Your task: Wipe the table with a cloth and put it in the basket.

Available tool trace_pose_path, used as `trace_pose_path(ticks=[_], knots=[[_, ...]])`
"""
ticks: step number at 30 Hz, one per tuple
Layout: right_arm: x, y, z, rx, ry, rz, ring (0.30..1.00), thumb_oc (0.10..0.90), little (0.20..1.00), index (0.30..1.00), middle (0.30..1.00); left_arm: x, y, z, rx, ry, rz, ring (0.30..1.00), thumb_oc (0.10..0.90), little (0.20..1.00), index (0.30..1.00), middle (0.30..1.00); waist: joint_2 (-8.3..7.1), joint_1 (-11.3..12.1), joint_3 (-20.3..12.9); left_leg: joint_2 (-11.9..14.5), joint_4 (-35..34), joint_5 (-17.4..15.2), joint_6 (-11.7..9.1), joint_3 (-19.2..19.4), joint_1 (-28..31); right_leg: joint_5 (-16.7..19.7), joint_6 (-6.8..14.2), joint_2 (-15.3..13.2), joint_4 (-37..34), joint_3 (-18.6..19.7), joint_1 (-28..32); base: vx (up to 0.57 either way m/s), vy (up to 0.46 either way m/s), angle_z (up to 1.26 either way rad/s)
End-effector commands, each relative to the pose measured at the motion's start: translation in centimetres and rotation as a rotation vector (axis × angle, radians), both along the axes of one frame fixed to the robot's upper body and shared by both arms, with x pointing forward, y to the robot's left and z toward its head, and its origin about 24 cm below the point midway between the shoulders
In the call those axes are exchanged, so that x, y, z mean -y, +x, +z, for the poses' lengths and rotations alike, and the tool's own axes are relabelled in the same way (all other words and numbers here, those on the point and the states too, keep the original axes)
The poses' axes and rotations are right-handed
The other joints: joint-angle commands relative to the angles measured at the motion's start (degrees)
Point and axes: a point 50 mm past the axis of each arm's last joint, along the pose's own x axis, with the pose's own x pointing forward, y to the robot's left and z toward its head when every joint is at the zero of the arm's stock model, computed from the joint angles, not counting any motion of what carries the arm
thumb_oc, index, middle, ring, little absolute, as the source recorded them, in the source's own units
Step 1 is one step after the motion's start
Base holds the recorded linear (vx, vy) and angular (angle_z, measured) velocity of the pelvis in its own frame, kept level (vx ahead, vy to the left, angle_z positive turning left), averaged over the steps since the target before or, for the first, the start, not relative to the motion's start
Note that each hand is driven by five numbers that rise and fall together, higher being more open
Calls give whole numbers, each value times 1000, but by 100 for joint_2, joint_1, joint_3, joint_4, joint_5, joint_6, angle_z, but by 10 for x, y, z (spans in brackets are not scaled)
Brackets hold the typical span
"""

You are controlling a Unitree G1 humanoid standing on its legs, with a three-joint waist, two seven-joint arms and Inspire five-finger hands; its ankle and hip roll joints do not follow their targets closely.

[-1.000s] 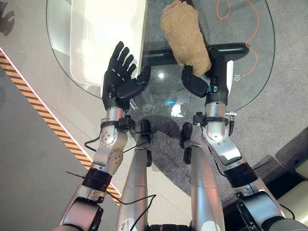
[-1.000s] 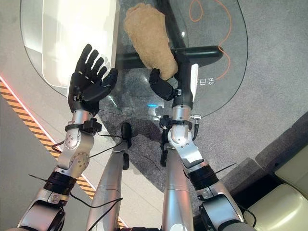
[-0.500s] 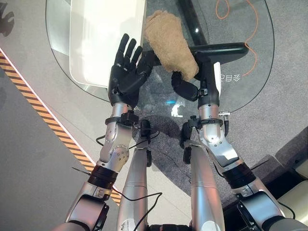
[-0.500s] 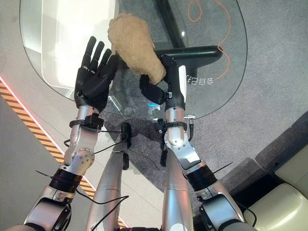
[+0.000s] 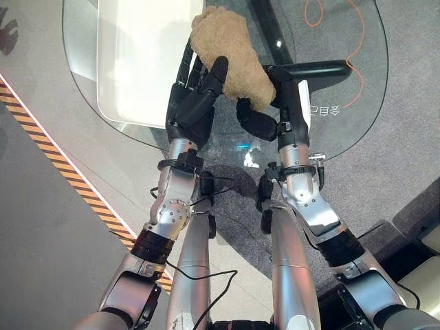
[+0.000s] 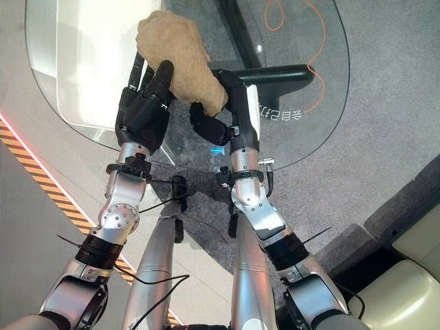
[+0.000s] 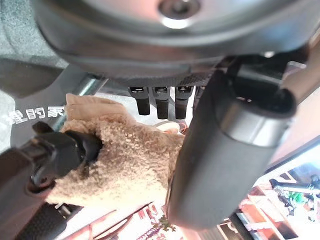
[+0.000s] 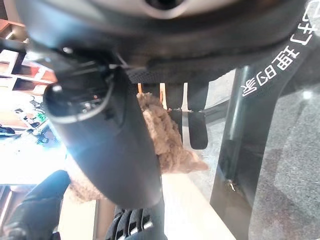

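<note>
A tan fluffy cloth (image 5: 230, 48) hangs above the round glass table (image 5: 357, 103), between both hands. My right hand (image 5: 285, 103) grips its lower right end, with the cloth (image 8: 162, 135) pinched between thumb and fingers. My left hand (image 5: 192, 103) has come against the cloth's left side. Its thumb (image 5: 218, 69) lies over the cloth and its fingers are behind it, so the cloth (image 7: 120, 165) sits between them. A white rectangular basket (image 5: 144, 55) stands on the left part of the table, just left of the hands.
A black bar of the table's base (image 5: 323, 69) shows through the glass. An orange cable (image 5: 337, 10) lies on the glass table at the right. Yellow-black striped tape (image 5: 62, 179) runs across the floor on the left. Beige seats (image 5: 426, 275) stand at the lower right.
The right hand has carried the cloth leftwards toward the basket. The left hand, spread and apart a second ago, has moved in and laid its thumb over the cloth.
</note>
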Motion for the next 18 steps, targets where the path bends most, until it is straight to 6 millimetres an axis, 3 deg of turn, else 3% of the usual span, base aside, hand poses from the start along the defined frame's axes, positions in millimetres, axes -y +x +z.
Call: trace_pose_path(ticks=[1, 18], knots=[[-31, -49, 82, 419, 106, 226, 300, 100, 200, 300, 300, 16, -23, 60, 295, -92, -145, 900, 800, 900, 900, 900, 86, -51, -116, -245, 169, -330, 446, 359, 292, 232, 43, 292, -215, 72, 281, 0, 0, 0], [-37, -49, 83, 415, 79, 255, 300, 100, 200, 300, 300, 16, -22, 67, 325, -88, -129, 900, 800, 900, 900, 900, 70, -64, -116, -249, 207, -351, 437, 358, 285, 226, 42, 282, -210, 72, 280, 0, 0, 0]])
